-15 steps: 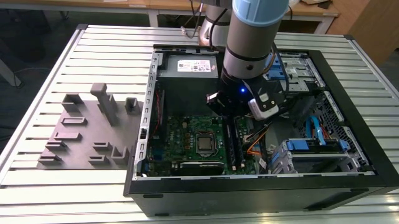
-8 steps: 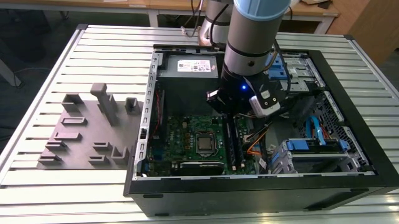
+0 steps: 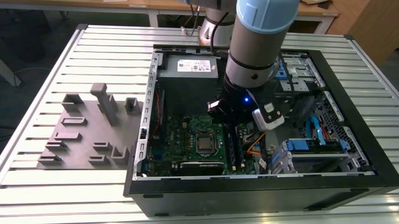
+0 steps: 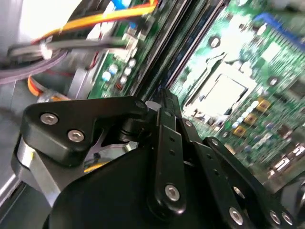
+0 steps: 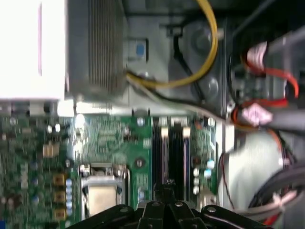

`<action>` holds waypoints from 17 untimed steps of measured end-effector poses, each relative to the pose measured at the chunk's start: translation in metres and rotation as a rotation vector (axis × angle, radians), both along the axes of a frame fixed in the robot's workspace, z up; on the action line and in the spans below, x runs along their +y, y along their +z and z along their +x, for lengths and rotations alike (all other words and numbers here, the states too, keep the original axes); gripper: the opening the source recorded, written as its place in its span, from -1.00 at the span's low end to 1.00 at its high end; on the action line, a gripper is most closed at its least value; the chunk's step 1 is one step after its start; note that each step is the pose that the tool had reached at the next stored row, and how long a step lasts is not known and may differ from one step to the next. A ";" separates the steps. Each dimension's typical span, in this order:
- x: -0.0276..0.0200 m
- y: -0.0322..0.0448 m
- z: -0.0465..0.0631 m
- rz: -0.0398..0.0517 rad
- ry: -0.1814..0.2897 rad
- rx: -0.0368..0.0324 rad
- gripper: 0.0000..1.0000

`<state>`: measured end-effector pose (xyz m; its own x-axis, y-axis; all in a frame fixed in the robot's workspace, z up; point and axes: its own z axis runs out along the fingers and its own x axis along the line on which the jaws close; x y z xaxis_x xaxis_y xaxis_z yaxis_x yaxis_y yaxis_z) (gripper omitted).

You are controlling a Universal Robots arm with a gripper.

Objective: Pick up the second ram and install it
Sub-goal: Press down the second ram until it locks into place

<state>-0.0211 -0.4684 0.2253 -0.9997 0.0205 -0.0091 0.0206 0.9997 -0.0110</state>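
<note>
My gripper [image 3: 232,125] hangs inside the open computer case [image 3: 349,154], low over the memory slots to the exterior view's right of the processor socket [image 3: 206,140]. Both wrist views show its black fingers closed together at the tips, gripper [image 5: 167,187], gripper [image 4: 163,95], with nothing seen between them. The ram [image 3: 233,148] is a long dark stick lying in the slots directly below the fingertips, and the first wrist view shows the ram [image 5: 174,148] as a dark strip beside the socket [image 5: 101,191]. Whether the tips touch it is unclear.
A grey power-supply box [image 3: 187,70] fills the far end of the case. Orange cables [image 3: 252,147] and a blue-trimmed drive cage [image 3: 311,144] crowd the exterior view's right of the slots. A grey tray [image 3: 87,135] with upright blocks sits on the slatted table outside the case.
</note>
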 end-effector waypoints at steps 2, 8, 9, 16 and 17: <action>-0.0090 -0.0013 0.000 -0.0001 0.000 0.0001 -0.79; -0.0248 -0.0028 0.000 -0.0004 0.000 0.0001 -0.79; -0.0252 -0.0030 0.000 -0.0004 0.000 0.0001 -0.79; -0.0257 -0.0081 0.000 -0.0008 0.000 0.0009 -0.79; -0.0258 -0.0089 0.000 -0.0009 0.000 0.0011 -0.79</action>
